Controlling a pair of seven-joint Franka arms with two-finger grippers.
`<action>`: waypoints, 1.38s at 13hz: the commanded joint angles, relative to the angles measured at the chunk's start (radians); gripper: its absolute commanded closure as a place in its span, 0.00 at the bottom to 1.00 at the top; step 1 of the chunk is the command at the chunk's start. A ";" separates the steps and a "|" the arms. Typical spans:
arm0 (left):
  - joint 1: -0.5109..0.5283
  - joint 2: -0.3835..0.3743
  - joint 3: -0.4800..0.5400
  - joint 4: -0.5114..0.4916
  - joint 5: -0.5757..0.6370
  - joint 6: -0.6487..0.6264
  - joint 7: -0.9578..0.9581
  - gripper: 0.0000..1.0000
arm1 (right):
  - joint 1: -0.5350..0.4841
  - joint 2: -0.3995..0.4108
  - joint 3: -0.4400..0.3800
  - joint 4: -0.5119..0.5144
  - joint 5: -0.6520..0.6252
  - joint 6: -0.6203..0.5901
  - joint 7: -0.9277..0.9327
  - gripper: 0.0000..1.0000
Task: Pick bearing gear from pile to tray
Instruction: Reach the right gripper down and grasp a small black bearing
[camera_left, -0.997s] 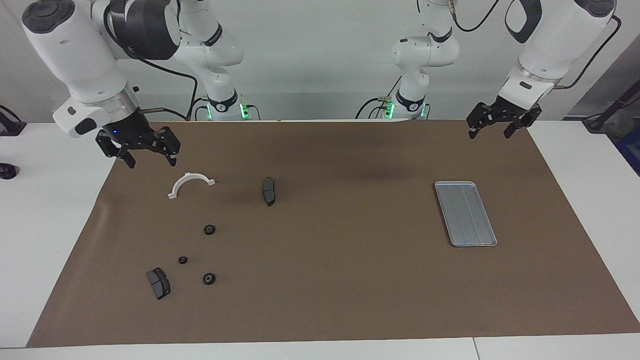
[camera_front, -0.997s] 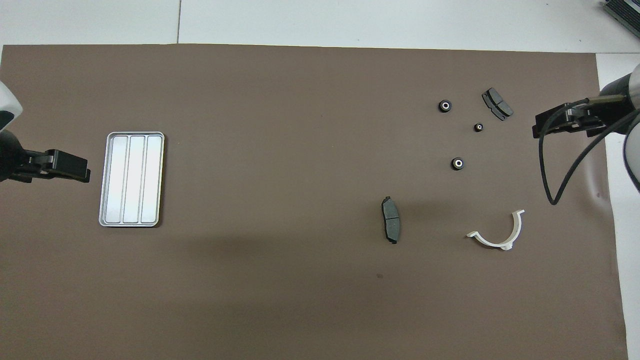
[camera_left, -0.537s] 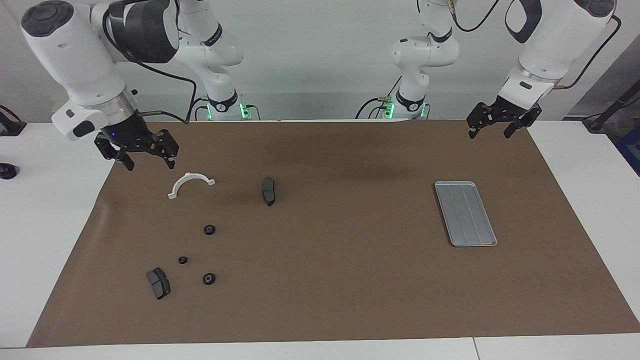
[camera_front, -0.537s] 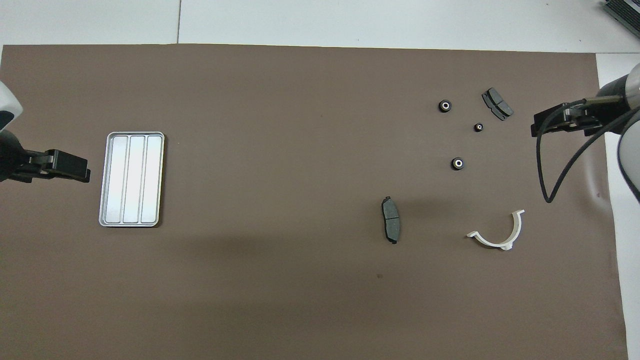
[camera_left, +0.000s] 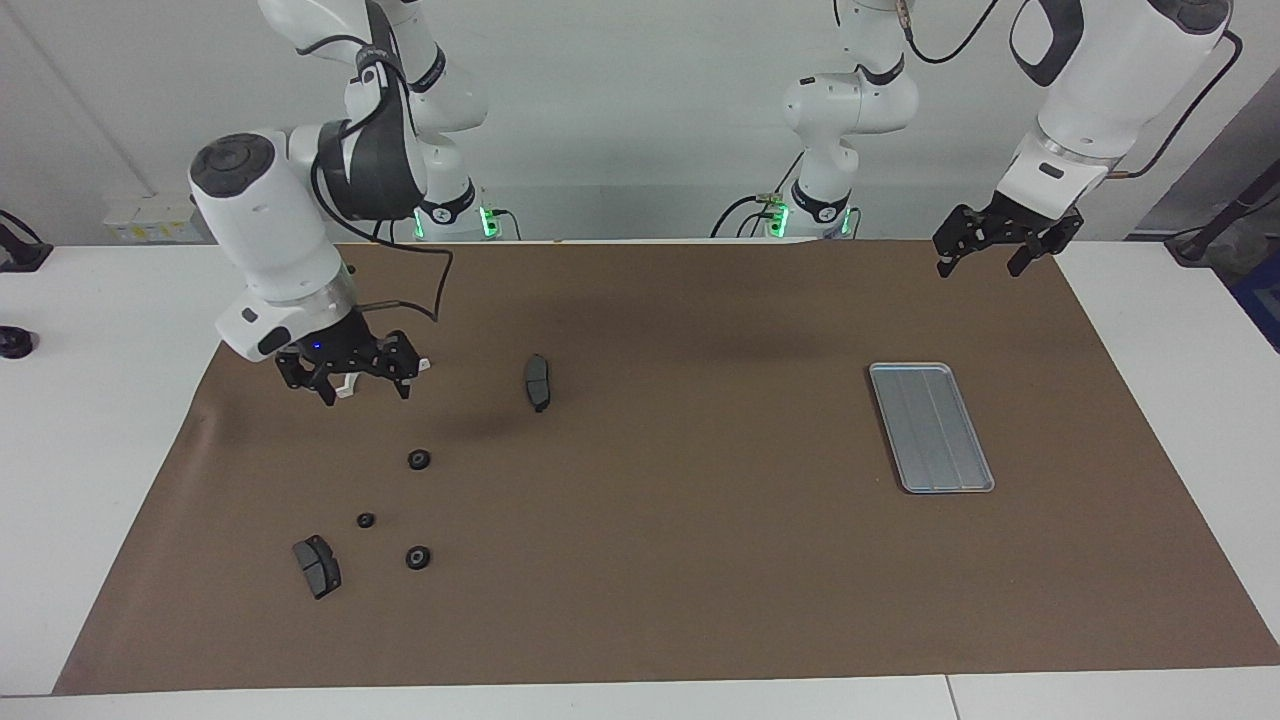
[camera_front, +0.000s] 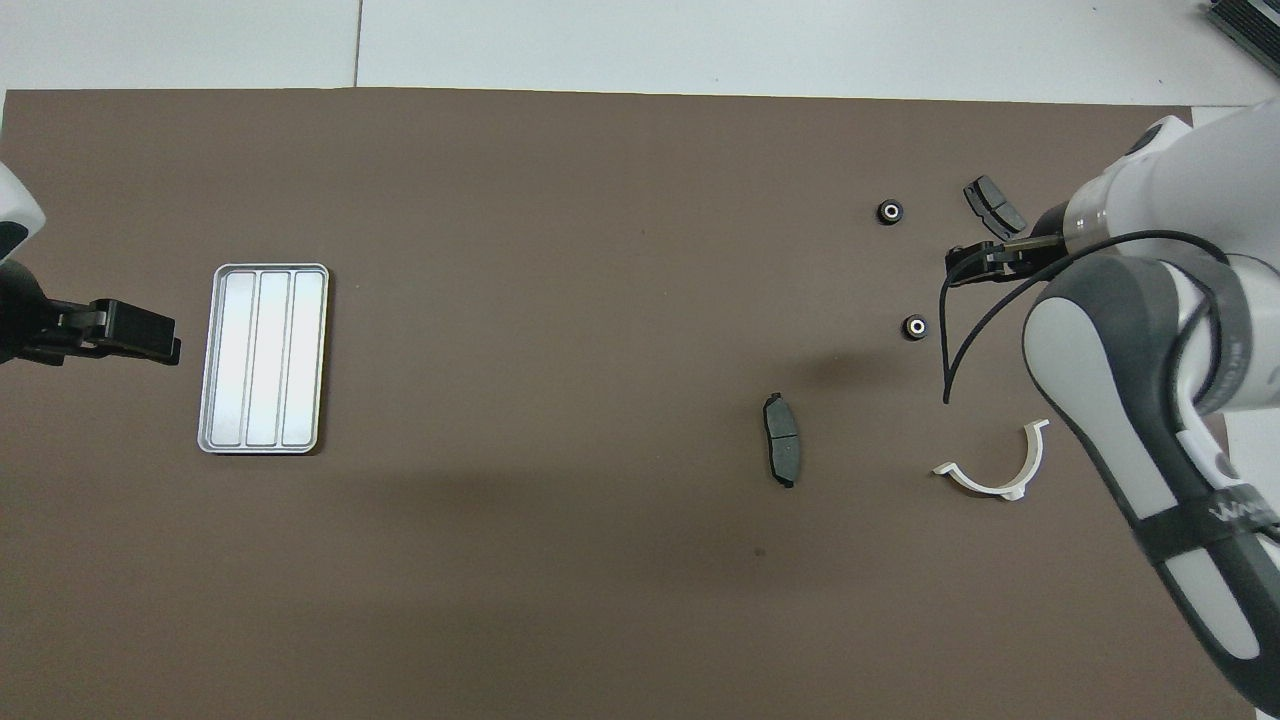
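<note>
Pile (camera_left: 366, 520) on brown mat (camera_left: 660, 560) (white wall); right claw (camera_left: 345, 388) spread, left claw (camera_left: 990, 255) spread.

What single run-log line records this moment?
right pincer: open, raised over pile | left pincer: open, waiting | tray: no parts in it

Right arm: swings out from the right arm's end of the table over the brown mat and drops lower, elbow now folded above the pile.
Right gripper (camera_left: 345, 384): moves from above the mat's corner to a raised position over the pile, fingers spread; in the facing view it now covers most of the white half-ring bracket (camera_front: 995, 470).
Overhead view: the right gripper (camera_front: 985, 262) now hides the smallest black ring, which shows in the facing view (camera_left: 366, 520).
</note>
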 joint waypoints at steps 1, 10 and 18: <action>0.011 -0.006 -0.006 -0.010 0.014 0.002 0.001 0.00 | -0.006 0.068 0.002 -0.005 -0.013 0.076 0.012 0.00; 0.011 -0.006 -0.006 -0.010 0.014 0.002 0.001 0.00 | 0.023 0.155 0.000 -0.163 -0.016 0.274 0.084 0.00; 0.011 -0.006 -0.006 -0.010 0.014 0.002 0.001 0.00 | 0.011 0.156 0.000 -0.195 -0.079 0.279 0.085 0.23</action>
